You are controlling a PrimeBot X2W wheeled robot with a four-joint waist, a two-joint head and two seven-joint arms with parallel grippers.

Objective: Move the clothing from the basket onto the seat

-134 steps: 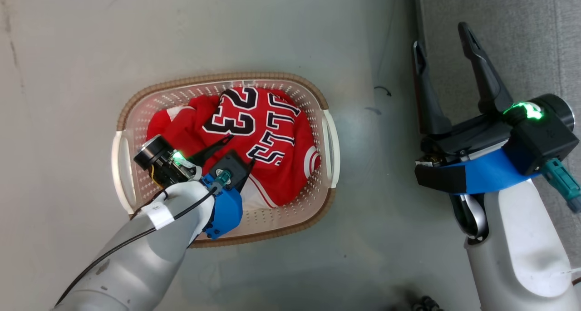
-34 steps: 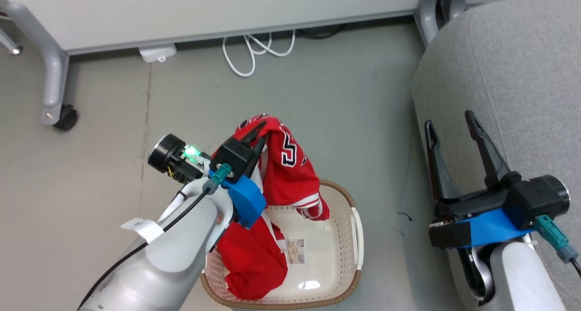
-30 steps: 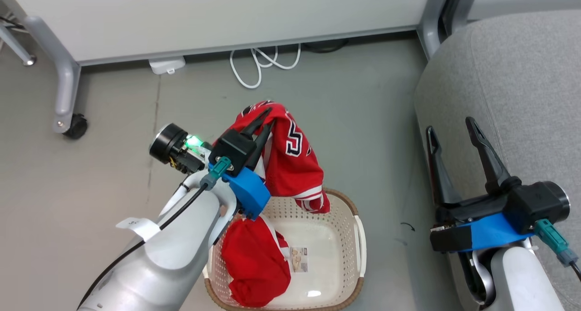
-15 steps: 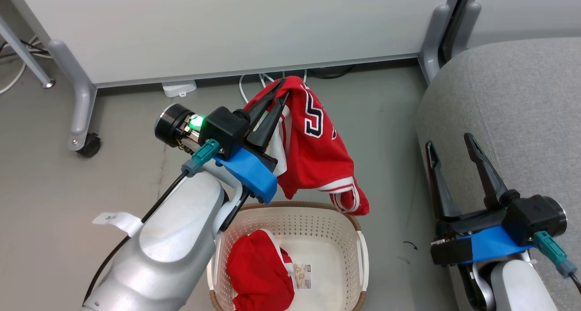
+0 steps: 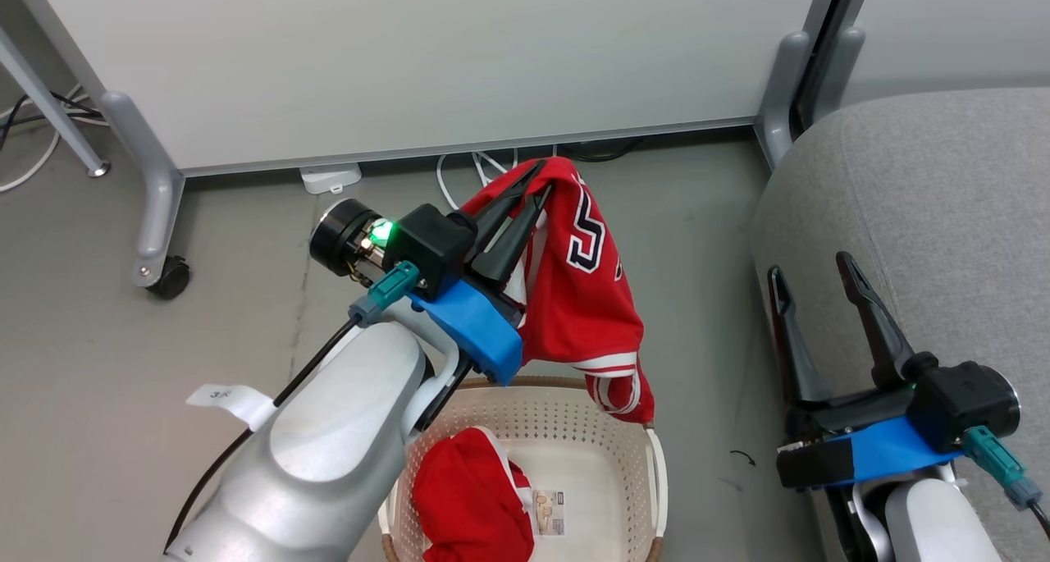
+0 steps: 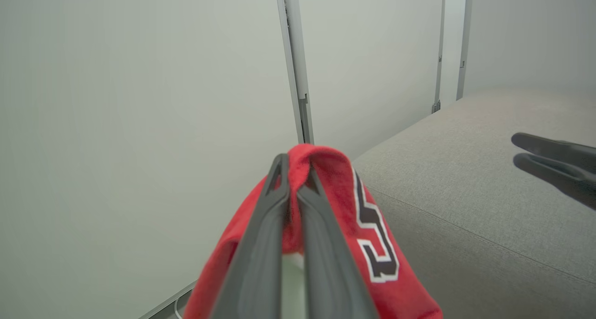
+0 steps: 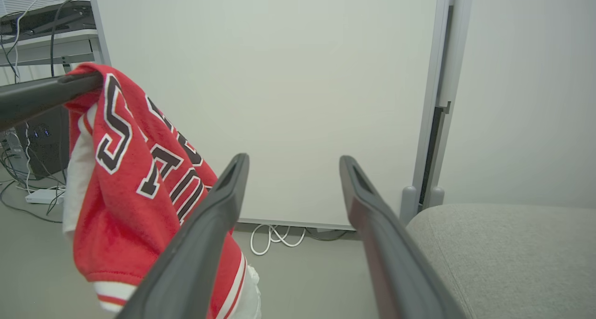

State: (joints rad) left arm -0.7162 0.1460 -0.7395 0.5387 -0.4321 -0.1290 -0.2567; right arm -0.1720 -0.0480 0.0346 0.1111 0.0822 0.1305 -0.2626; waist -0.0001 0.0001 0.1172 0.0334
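My left gripper (image 5: pixel 537 180) is shut on the red jersey (image 5: pixel 586 299), which hangs in the air above the far rim of the cream basket (image 5: pixel 648 463). The black white-edged lettering shows on the draped jersey (image 6: pixel 372 244) (image 7: pixel 139 179). The plain red garment (image 5: pixel 467 504) with white trim lies in the basket's left half, beside a small paper label (image 5: pixel 548 500). My right gripper (image 5: pixel 808 271) stands open and empty over the near edge of the grey seat (image 5: pixel 927 193). Its fingers (image 7: pixel 219 216) frame the seat (image 7: pixel 503 249) at the lower right.
A white panel on grey wheeled legs (image 5: pixel 156 209) stands behind the basket, with white cables (image 5: pixel 467 172) and a power adapter (image 5: pixel 330 178) on the floor under it. A second grey post (image 5: pixel 787 86) rises beside the seat's far corner.
The left gripper has lifted the jersey out of the basket and carried it up and a little rightward. The plain garment stayed in the basket. The head camera tilted up.
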